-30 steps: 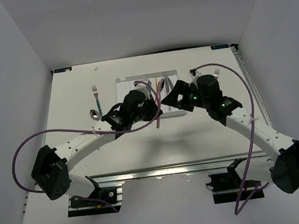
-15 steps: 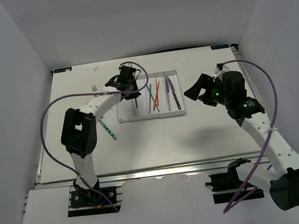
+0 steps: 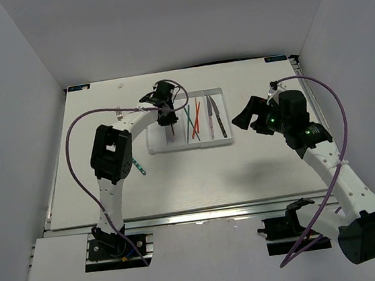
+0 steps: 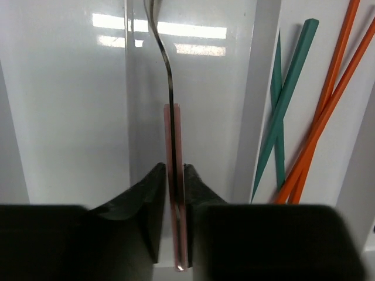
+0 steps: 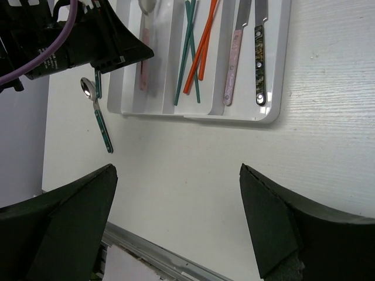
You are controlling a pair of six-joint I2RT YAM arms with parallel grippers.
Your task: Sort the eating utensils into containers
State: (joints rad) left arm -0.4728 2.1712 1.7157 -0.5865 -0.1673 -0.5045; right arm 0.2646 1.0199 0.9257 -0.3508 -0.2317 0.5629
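My left gripper (image 3: 169, 119) is low over the far-left compartment of the white tray (image 3: 188, 147). Its jaws (image 4: 174, 175) are opening around the edge-on handle of a pink-handled spoon (image 4: 174, 134), which points along that compartment (image 5: 143, 58). The neighbouring compartment holds teal chopsticks (image 4: 287, 99) and orange chopsticks (image 4: 328, 99). Further right lie a pink-handled knife (image 5: 234, 58) and a dark-handled knife (image 5: 259, 64). On the table left of the tray rests a teal-handled spoon (image 5: 99, 117). My right gripper (image 3: 242, 117) hangs open and empty (image 5: 179, 170) to the right of the tray.
A fork (image 3: 118, 112) lies on the table left of the tray, its handle hidden by my left arm. That arm's purple cable (image 3: 72, 137) loops over the left side. White walls enclose the table (image 3: 192, 180) on three sides.
My left arm has reached out, carrying the pink-handled spoon from the tray's near edge to its left compartment. My right gripper has pulled back to the right, away from the tray.
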